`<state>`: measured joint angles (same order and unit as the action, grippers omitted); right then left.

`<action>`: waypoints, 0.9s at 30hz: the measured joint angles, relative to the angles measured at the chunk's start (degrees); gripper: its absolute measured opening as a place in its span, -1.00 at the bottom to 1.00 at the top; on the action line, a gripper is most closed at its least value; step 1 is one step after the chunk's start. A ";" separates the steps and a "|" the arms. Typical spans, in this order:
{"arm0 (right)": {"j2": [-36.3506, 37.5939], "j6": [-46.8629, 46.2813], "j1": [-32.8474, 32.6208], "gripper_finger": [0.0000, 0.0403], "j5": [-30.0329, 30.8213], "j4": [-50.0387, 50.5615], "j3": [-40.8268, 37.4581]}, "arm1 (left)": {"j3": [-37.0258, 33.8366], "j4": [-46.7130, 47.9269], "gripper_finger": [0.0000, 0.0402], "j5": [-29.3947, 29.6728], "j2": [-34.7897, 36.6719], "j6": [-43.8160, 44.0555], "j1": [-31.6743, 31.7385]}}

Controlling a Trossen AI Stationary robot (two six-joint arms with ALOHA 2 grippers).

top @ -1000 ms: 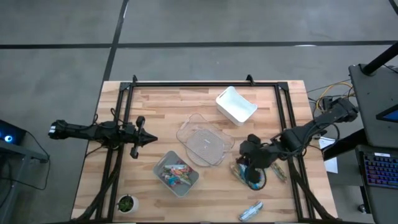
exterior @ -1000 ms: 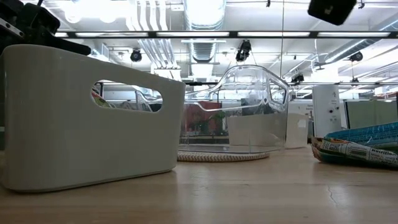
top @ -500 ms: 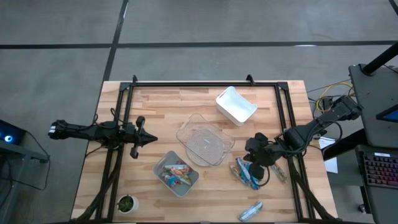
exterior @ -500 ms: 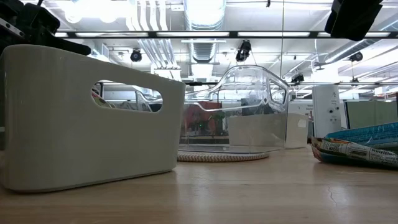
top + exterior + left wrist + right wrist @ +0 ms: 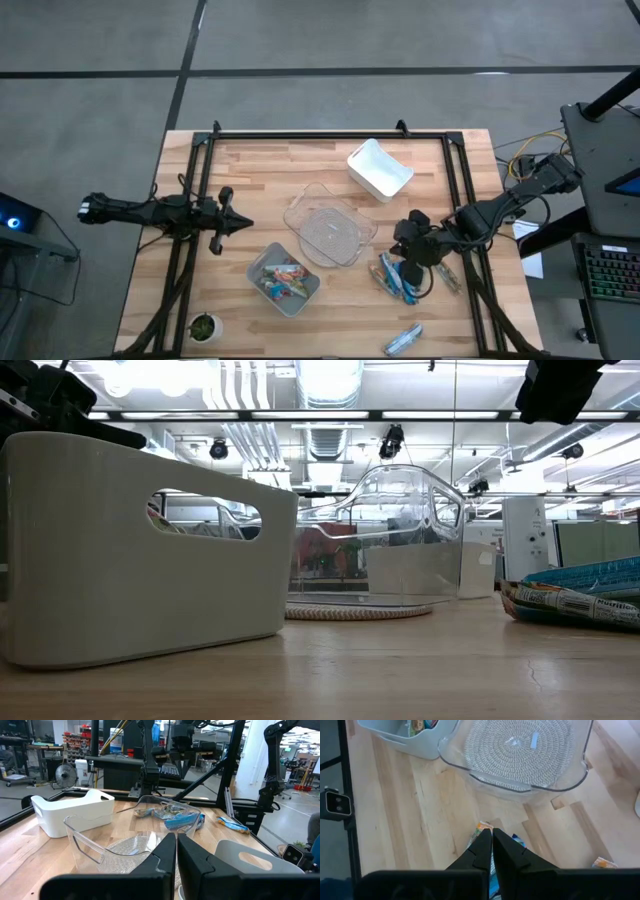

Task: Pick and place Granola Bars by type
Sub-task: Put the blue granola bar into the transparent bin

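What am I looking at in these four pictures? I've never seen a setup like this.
Two robot arms work at a wooden table. One picture looks straight down, one level across the tabletop, and one sits on each arm's wrist. The left gripper waits at the table's left side, shut and empty. The right gripper hangs shut above a pile of granola bars; whether it grips one, I cannot tell. On the table: a white bin, a clear bin and a grey bin already holding bars. One bar lies alone near the edge.

three bins (one white, one clear, one grey), two robot arms, one small potted plant
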<state>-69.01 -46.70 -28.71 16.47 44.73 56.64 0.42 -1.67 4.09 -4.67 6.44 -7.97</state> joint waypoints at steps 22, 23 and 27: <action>-9.18 -19.31 1.57 -0.73 -6.46 0.05 5.19 | 0.00 0.00 -1.00 0.01 0.00 0.00 0.00; -10.30 -19.36 1.65 -0.71 -7.27 0.39 6.28 | -0.01 0.00 -1.00 0.01 0.02 0.00 0.01; -14.86 -19.42 2.38 -0.62 -10.70 3.88 10.89 | -0.01 0.00 -1.00 0.01 0.02 0.00 -0.01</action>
<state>-83.88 -66.12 -26.33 5.77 48.61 67.54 0.40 -1.67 4.10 -4.64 6.44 -7.98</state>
